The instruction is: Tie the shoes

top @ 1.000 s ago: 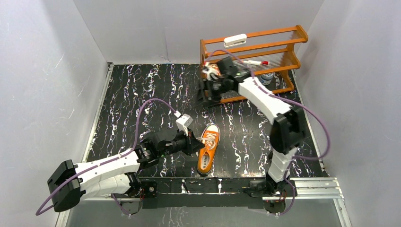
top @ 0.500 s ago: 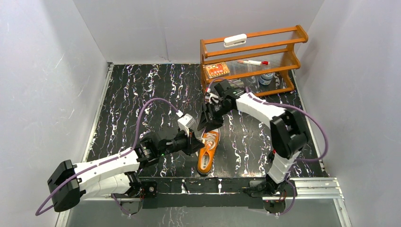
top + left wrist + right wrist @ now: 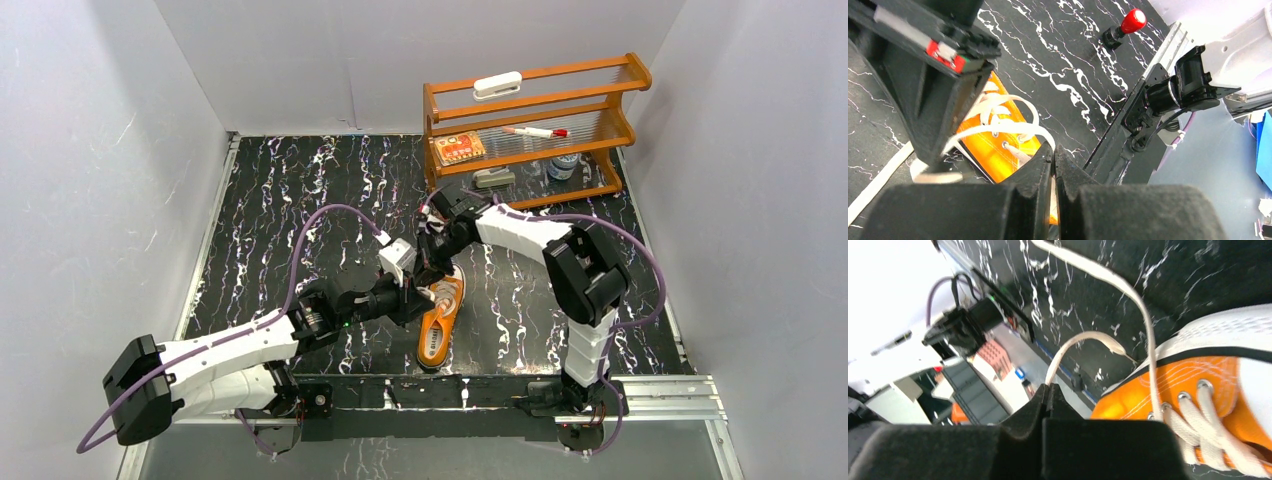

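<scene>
We see a black bench (image 3: 300,200) veined with white. On it, close to the near edge and about the middle, lies an orange sneaker (image 3: 436,335), heel toward the near side. A stretch of its white lace (image 3: 878,182) trails flat on the bench. At the far right stands a wooden rack (image 3: 570,72). It carries a white block (image 3: 497,85) on top, and a red-capped pen (image 3: 535,131) and an orange packet (image 3: 460,149) on the middle shelf.

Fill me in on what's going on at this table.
Two arms are working on tying an orange sneaker. The left fingers are shut on one white lace close over the sneaker. The right fingers pinch the same lace beside the toe. No bow shows yet.
</scene>
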Tool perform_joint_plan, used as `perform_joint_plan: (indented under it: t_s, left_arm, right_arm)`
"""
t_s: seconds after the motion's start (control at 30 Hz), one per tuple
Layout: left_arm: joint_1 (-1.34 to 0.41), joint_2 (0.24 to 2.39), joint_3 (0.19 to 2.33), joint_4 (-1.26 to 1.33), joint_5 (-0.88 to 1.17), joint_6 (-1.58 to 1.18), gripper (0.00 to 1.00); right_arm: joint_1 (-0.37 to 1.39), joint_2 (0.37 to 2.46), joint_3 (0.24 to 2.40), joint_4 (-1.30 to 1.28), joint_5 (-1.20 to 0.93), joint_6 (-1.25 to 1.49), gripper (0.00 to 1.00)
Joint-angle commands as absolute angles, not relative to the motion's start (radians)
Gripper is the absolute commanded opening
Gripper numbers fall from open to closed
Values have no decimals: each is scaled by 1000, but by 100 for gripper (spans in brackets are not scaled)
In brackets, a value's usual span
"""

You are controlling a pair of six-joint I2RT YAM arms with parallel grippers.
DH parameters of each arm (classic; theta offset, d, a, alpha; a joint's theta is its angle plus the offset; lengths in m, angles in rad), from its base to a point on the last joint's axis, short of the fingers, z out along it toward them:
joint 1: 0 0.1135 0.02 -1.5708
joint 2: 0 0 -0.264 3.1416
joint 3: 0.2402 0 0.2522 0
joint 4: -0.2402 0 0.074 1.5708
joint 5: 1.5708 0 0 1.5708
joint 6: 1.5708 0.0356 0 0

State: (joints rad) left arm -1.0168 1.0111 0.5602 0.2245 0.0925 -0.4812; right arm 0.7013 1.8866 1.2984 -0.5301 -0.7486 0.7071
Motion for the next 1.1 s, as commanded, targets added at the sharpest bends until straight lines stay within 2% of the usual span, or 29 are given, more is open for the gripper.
perform_joint_plan:
  t_s: [0.0, 0.17, 0.3, 0.43, 0.6, 0.7, 0.87, 0.9, 1.07]
  left_arm:
    - [-1022, 986, 607, 236, 75, -468, 2]
    - [-1022, 946, 599, 168, -15, -496, 2]
    - [-1022, 978, 631, 101, -110, -498, 2]
    - [-1019, 1116, 734, 11, -185, -472, 0]
    - [-980, 1313, 866, -93, -172, -426, 0]
    - [-916, 1404, 906, -104, -91, -421, 0]
    - [-836, 1512, 955, -131, 28, -417, 0]
    - [-833, 1528, 971, -152, 37, -412, 1]
    - [-830, 1574, 1058, -321, 48, -458, 34]
  right_arm:
    - [641, 1796, 1382, -556, -665, 681, 0]
    - [591, 1579, 1361, -559, -543, 532, 0]
    - [586, 1419, 1280, -598, -283, 502, 0]
    - [586, 1367, 1248, -673, -83, 484, 0]
    - [586, 1347, 1242, -769, 109, 500, 0]
    - [587, 1355, 1210, -809, 130, 531, 0]
    - [584, 1367, 1127, -749, -46, 568, 0]
    - [583, 1367, 1109, -728, -86, 572, 0]
    - [567, 1389, 1072, -721, -127, 576, 0]
